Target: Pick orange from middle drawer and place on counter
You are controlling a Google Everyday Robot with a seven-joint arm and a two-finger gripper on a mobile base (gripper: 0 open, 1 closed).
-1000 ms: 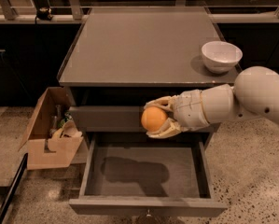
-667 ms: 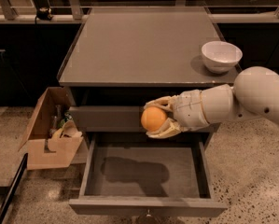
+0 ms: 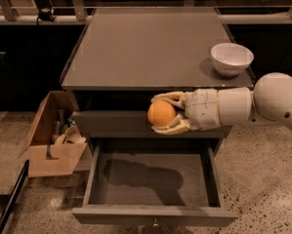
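Looking across the scene, we found the counter (image 3: pixel 145 48) taking up most of the upper half, a broad grey top with a faint gloss. Below it, toward six o'clock, the middle drawer (image 3: pixel 155 216) stood pulled fully out, its flat dark bottom bare apart from a shadow. The speckled floor (image 3: pixel 262 179) spread out on both sides of the cabinet. The robot's white arm (image 3: pixel 277 101) reached in from three o'clock, running level across the closed drawer front (image 3: pixel 111 123) that sat between the counter edge and the open drawer. At nine o'clock from the drawer, a cardboard box (image 3: pixel 43 145) sat on the floor with its flaps open and a few items inside that we could not make out. A white bowl (image 3: pixel 232 58) rested upright on the counter near its four o'clock corner, well apart from the arm's tip. The gripper (image 3: pixel 159 113) hung in front of the closed drawer front, above the open drawer and just under the counter's front edge. Its two pale fingers (image 3: pixel 171 97) were clasped above and below the orange (image 3: pixel 161 112), which was held clear of the drawer bottom and not yet on the counter
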